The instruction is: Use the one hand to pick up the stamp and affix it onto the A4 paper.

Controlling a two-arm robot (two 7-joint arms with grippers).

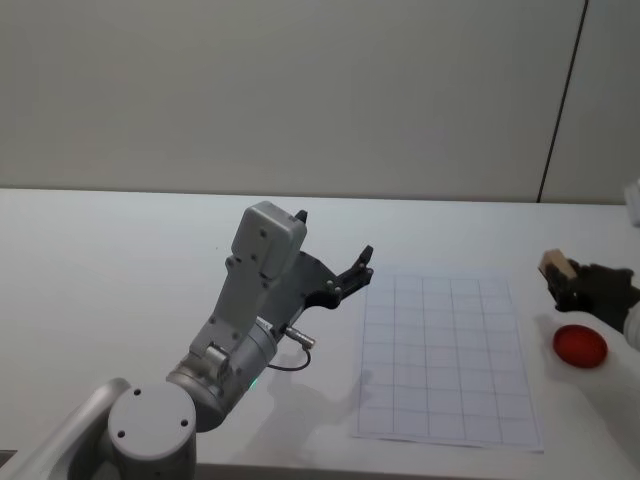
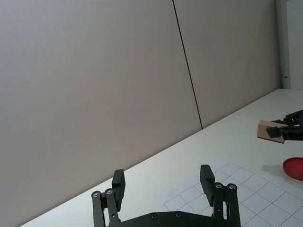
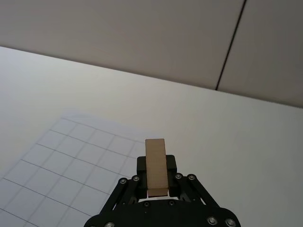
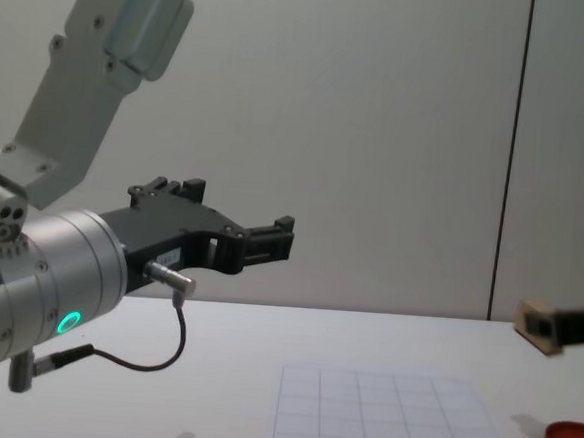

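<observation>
The stamp [image 1: 556, 266], a small pale wood block, is held off the table by my right gripper [image 1: 572, 284], which is shut on it at the right edge, just right of the A4 paper [image 1: 445, 355]. In the right wrist view the stamp [image 3: 156, 166] stands between the black fingers above the table, with the gridded paper [image 3: 66, 165] beyond. The chest view shows the stamp [image 4: 538, 325] raised above the table. My left gripper [image 1: 345, 275] hovers open over the table left of the paper, its fingers [image 2: 207, 178] spread with nothing between them.
A flat red disc [image 1: 580, 345] lies on the white table [image 1: 120, 260] right of the paper, below the held stamp. A grey wall with a dark seam rises behind the table. The left arm's black cable [image 4: 152, 355] loops below its wrist.
</observation>
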